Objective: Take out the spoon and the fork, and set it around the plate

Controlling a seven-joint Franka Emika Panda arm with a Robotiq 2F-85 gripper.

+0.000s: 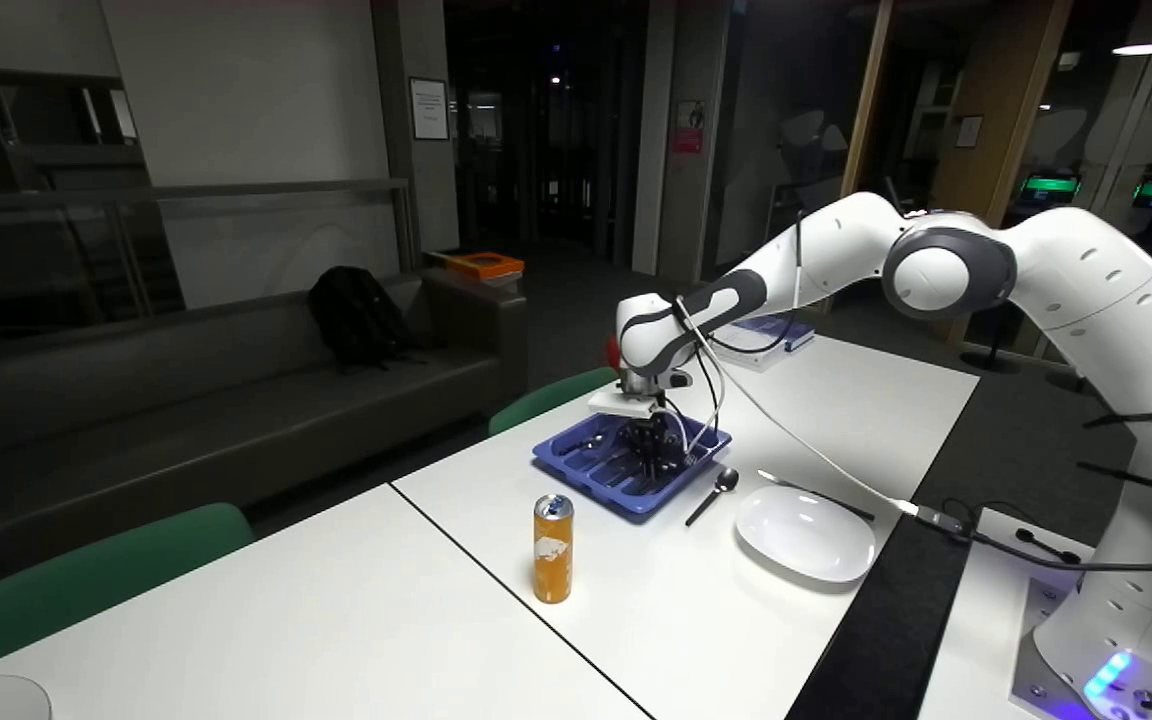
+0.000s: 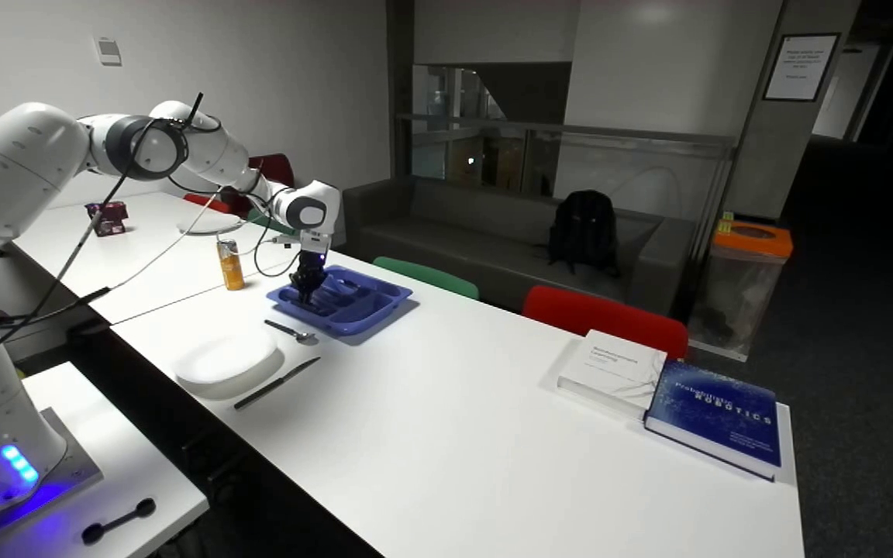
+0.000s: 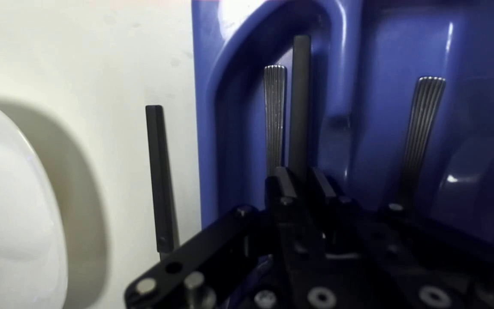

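Claw (image 3: 302, 180) drawn in to a narrow gap, down inside the tray (image 3: 206, 128), with a black handle (image 3: 301, 98) between its tips; it looks pinched, and in the wrist view it runs from the tips towards twelve o'clock. The handle's other end is hidden under the claw, so the first risk is a wrong pick: the knife (image 2: 277, 383) on the table (image 2: 493, 434) has a black grip much like it, and whether this piece is the fork does not show.

A ribbed handle (image 3: 275, 116) lies at eleven o'clock from the tips, just beside them in the same compartment. A crooked lift could drag it up as well, or the hidden end could catch on the compartment wall and pull the tray along. The black handle is slim, so a hold far from the balance point would let it swing or slip.

The spoon (image 1: 714, 494) is already out: in an exterior view it lies at ten o'clock from the plate (image 1: 804, 535), apart from it, between plate and tray. A low, direct carry could sweep it aside or clip the plate's rim. The knife, just beside the plate between twelve and one there, crowds the setting-down. The can (image 1: 553, 555), upright near the tray at seven o'clock, could topple if the claw swung wide on the way out
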